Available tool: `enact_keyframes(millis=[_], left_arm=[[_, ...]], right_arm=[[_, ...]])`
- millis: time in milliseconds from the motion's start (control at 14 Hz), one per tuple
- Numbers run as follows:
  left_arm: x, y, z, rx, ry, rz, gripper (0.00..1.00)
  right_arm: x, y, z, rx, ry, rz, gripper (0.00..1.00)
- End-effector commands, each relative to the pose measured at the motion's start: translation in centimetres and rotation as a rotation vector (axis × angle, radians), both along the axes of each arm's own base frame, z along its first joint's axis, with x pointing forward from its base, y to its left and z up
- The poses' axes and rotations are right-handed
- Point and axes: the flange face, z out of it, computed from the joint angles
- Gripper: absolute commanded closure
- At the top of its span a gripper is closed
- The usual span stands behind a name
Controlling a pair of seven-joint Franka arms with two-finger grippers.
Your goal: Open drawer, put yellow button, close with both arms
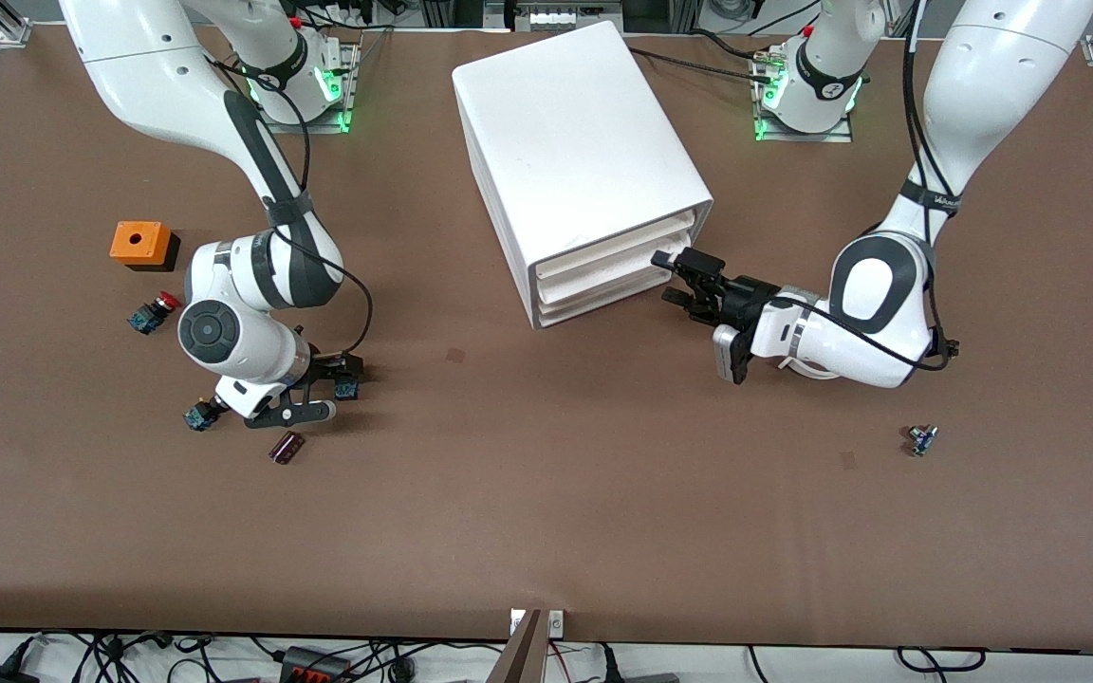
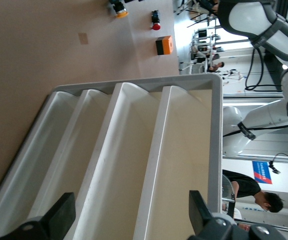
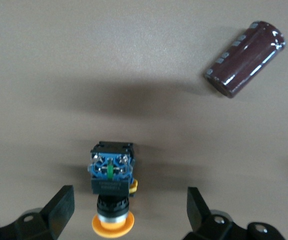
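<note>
White plastic makes up the cabinet [image 1: 577, 161], the largest thing on the brown table [image 1: 546, 512], with three shallow drawers stacked in its front; the drawer [image 1: 620, 249] wanted is the uppermost, and it is seen shut or very nearly so. The left gripper [image 1: 677, 277] is held at the drawer fronts with its fingers [image 2: 59, 215] spread apart, nothing between them. A good pull is judged to need the fingers hooked on the top lip only (not the two below), then drawn straight out.

The right gripper [image 3: 129, 212], fingers wide apart, hovers low over the yellow button [image 3: 112, 197], which lies on its side on the table toward the right arm's end. It is judged best closed across the black and blue body, not the cap.

Counted: one cabinet, three drawers, two arms, one orange box [image 1: 140, 244], one dark cylinder [image 3: 245, 58], one red-capped button [image 1: 154, 311], one yellow button, one other button, and one small part [image 1: 922, 439] lying alone toward the left arm's end.
</note>
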Motion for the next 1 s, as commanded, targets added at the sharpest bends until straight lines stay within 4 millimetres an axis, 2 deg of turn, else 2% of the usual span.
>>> enact_keyframes(millis=[0, 71, 143, 429, 500, 571, 643, 714, 786, 857, 929], left_arm=[[-2.2, 0.3, -1.2, -0.057, 0.005, 0.0, 0.24], [-2.8, 0.4, -1.4, -0.068, 0.028, 0.003, 0.3], [-3.5, 0.2, -1.6, -0.089, 0.055, 0.004, 0.31], [-3.9, 0.0, -1.5, -0.111, 0.074, -0.004, 0.42], [-4.0, 0.0, -1.6, -0.112, 0.08, -0.006, 0.46], [-4.1, -0.1, -1.8, -0.111, 0.082, -0.006, 0.5], [-4.2, -0.1, -1.8, -0.112, 0.085, -0.008, 0.59], [-4.2, -0.1, -1.8, -0.117, 0.091, -0.012, 0.7], [-4.3, -0.1, -1.7, -0.122, 0.093, -0.017, 0.8], [-4.3, -0.1, -1.7, -0.123, 0.094, -0.018, 0.89], [-4.3, 0.0, -1.7, -0.123, 0.094, -0.017, 0.92]], right_arm=[[0.5, 0.5, -0.7, 0.01, -0.005, -0.028, 0.0], [0.3, 0.8, -0.9, 0.012, -0.001, -0.026, 0.0], [-0.1, 1.9, -1.6, 0.021, 0.011, -0.01, 0.0], [0.1, 2.0, -3.3, 0.02, -0.001, -0.009, 0.0], [0.1, 2.0, -3.2, 0.02, -0.003, -0.009, 0.15], [0.3, 2.1, -2.9, 0.022, -0.004, -0.007, 0.4], [0.4, 2.1, -2.6, 0.025, -0.008, -0.005, 0.68], [0.5, 2.1, -2.5, 0.026, -0.01, 0.001, 0.88], [0.6, 2.2, -2.1, 0.028, -0.013, 0.003, 0.98], [0.5, 2.2, -1.4, 0.027, -0.005, 0.004, 1.0], [0.8, 2.3, 0.1, 0.032, -0.013, 0.006, 1.0]])
